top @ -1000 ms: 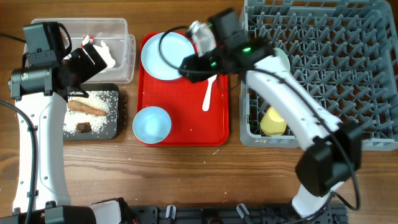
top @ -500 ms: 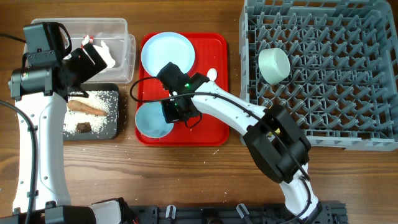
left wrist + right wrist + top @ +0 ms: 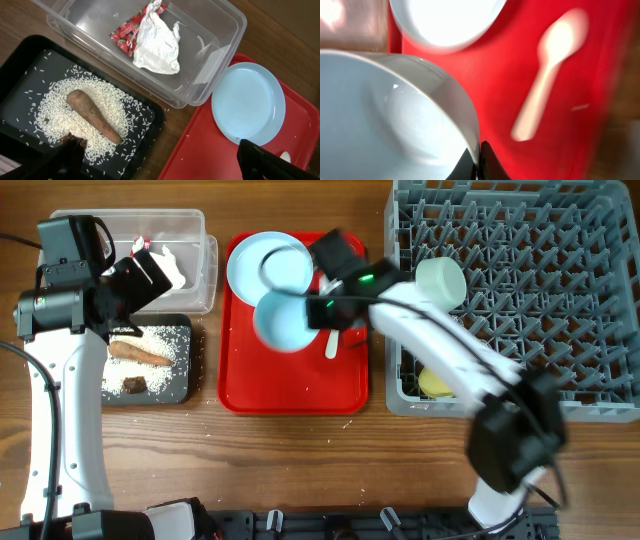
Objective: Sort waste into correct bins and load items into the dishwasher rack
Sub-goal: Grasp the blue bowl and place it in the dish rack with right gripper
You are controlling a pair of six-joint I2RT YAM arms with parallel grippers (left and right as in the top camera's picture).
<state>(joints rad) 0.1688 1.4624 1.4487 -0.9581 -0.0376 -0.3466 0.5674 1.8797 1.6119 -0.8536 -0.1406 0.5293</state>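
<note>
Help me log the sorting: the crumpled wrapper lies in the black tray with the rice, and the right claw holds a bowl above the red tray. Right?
Not quite. The left wrist view shows the crumpled wrapper lying in the clear tub, not in the black tray, which holds the rice. The right claw does hold a bowl above the red tray.

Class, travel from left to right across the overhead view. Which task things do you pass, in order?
Order: black tray → bowl held by the right gripper over the red tray → yellow cup in the dishwasher rack. The clear tub overlaps the black tray, so it is left out.
</note>
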